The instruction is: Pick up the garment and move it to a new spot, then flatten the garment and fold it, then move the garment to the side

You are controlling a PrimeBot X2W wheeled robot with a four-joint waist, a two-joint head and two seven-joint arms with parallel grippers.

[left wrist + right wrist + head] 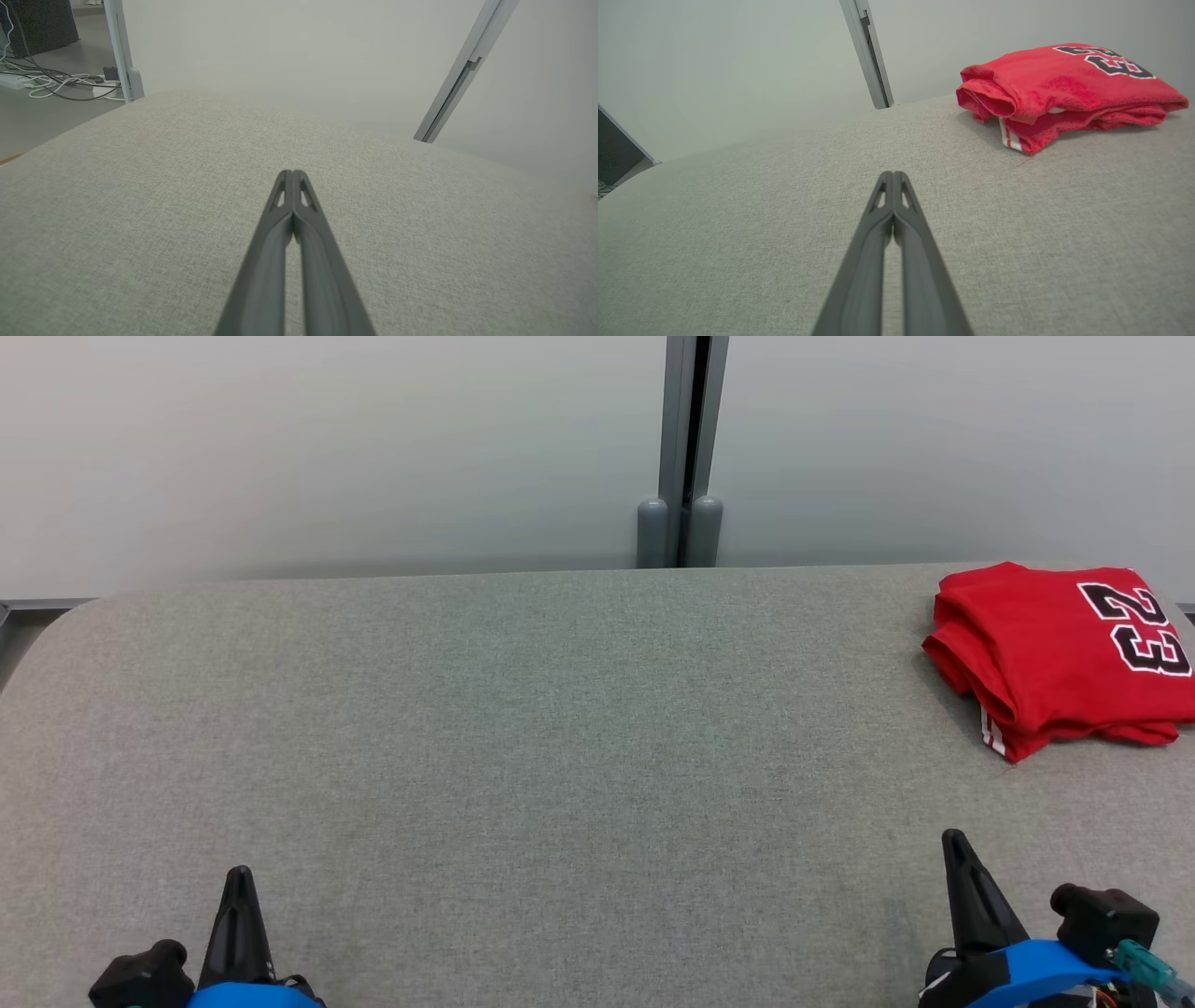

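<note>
The garment is a red jersey with a black and white number, folded into a small stack at the far right of the grey padded table. The right wrist view shows the garment ahead and to the right. My left gripper sits at the lower left, shut with nothing in it; its fingertips meet above bare fabric. At the lower right my right gripper is shut and empty too, well short of the jersey, with fingertips pressed together.
Pale partition panels joined by a grey post stand right behind the table's far edge. Off the table's left end, cables lie on the floor. The table's corners are rounded.
</note>
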